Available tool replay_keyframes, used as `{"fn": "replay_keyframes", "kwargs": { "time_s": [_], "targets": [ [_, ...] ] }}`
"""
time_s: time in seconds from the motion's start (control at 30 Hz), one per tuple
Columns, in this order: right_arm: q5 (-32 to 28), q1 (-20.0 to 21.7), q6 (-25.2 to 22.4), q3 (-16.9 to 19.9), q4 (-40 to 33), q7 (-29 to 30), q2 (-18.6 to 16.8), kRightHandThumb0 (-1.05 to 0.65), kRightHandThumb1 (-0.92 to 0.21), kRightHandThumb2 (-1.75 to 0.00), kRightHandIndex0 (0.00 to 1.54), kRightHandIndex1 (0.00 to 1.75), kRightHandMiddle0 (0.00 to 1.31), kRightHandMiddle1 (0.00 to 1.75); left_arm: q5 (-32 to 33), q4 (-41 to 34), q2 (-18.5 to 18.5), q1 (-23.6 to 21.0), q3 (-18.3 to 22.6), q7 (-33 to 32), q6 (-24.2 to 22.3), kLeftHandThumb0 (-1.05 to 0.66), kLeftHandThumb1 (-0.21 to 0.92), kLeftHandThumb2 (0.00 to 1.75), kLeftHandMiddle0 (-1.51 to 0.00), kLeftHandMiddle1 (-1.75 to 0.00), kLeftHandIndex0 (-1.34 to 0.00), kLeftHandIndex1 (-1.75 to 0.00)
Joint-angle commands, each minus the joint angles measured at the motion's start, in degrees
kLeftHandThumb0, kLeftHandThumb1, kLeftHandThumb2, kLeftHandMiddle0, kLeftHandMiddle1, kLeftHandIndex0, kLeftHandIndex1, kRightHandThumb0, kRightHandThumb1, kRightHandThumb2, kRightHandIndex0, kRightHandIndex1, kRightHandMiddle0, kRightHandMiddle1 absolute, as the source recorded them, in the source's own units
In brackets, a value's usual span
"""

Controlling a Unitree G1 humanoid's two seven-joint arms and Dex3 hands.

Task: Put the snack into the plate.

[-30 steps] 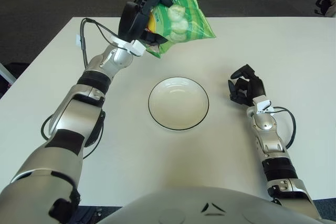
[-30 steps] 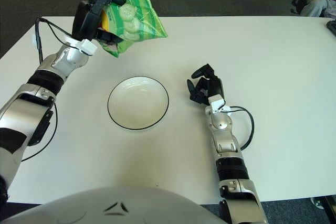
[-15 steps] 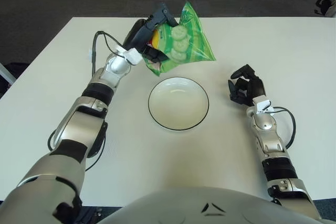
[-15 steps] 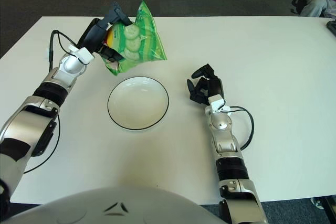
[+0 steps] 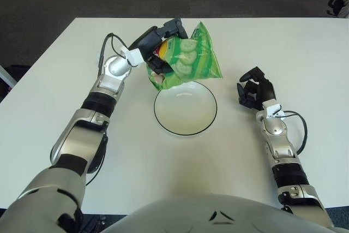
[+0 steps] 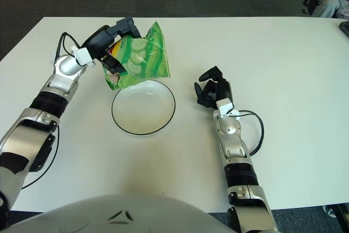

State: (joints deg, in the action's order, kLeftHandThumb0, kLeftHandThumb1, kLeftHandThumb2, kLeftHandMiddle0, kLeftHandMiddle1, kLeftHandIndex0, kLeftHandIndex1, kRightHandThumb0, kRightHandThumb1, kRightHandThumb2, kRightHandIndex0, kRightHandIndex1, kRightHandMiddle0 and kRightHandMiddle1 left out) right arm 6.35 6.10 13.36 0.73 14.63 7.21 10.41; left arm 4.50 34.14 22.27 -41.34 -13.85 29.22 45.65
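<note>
Left robot hand (image 5: pixel 160 53) clamped on green snack bag (image 5: pixel 191 58), held in the air over the far rim of the white plate (image 5: pixel 185 107). Right robot hand (image 5: pixel 253 91) beside the plate on its right, over the white surface (image 5: pixel 305 69), fingers curled on nothing.

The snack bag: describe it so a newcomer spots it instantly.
Start at the white table and find the round white plate with a dark rim at its middle. Just beyond the plate's far-left edge, the left hand grips the snack bag in the air. It is the only green thing, printed with pale round slices.
</note>
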Motion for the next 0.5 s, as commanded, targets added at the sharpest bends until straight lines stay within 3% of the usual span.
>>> {"fn": "replay_keyframes", "kwargs": {
  "time_s": [0.0, 0.2, 0.23, 0.3, 0.37, 0.43, 0.47],
  "targets": [
    [1.65, -2.33, -2.73, -0.6, 3.21, -0.61, 0.09, -0.4, -0.6, -0.94, 0.85, 1.75, 0.41, 1.75, 1.89, -1.06, 0.05, 0.39, 0.64, 4.42, -0.69, 0.0, 0.71, 0.37, -0.89, -1.75, -0.72, -1.75],
    [1.7, -2.24, -2.44, -0.6, 3.56, -0.6, 0.17, -0.4, -0.6, -0.94, 0.85, 1.75, 0.41, 1.75, 4.57, -3.09, 1.75, -0.01, -0.48, 15.56, -7.36, -0.08, 0.81, 0.22, -0.75, -1.75, -0.63, -1.75],
    [1.7, -2.21, -2.38, -0.59, 3.63, -0.6, 0.19, -0.4, -0.6, -0.94, 0.85, 1.75, 0.41, 1.75, 4.78, -3.52, 2.66, -0.68, -1.06, 18.78, -9.06, -0.04, 0.67, 0.53, -0.68, -1.62, -0.57, -1.59],
    [1.7, -2.18, -2.29, -0.59, 3.73, -0.61, 0.23, -0.4, -0.6, -0.94, 0.85, 1.75, 0.41, 1.75, 4.05, -3.76, 4.4, -2.43, -2.04, 24.01, -11.15, -0.02, 0.78, 0.37, -0.65, -1.5, -0.54, -1.39],
    [1.7, -2.15, -2.22, -0.58, 3.8, -0.64, 0.25, -0.4, -0.6, -0.94, 0.85, 1.75, 0.41, 1.75, 1.65, -4.01, 6.32, -4.41, -3.17, 27.79, -12.76, -0.02, 0.85, 0.3, -0.63, -1.42, -0.44, -1.37],
    [1.69, -2.13, -2.18, -0.59, 3.83, -0.68, 0.28, -0.4, -0.6, -0.94, 0.85, 1.75, 0.41, 1.75, -0.71, -4.69, 7.74, -5.75, -4.12, 30.39, -14.55, -0.25, 0.89, 0.18, -0.62, -0.81, -0.42, -0.83],
    [1.68, -2.13, -2.17, -0.59, 3.84, -0.7, 0.28, -0.4, -0.6, -0.94, 0.85, 1.75, 0.41, 1.75, -1.43, -4.97, 8.1, -6.16, -4.35, 31.4, -15.27, -0.29, 0.89, 0.17, -0.63, -0.68, -0.42, -0.71]
  ]
}}
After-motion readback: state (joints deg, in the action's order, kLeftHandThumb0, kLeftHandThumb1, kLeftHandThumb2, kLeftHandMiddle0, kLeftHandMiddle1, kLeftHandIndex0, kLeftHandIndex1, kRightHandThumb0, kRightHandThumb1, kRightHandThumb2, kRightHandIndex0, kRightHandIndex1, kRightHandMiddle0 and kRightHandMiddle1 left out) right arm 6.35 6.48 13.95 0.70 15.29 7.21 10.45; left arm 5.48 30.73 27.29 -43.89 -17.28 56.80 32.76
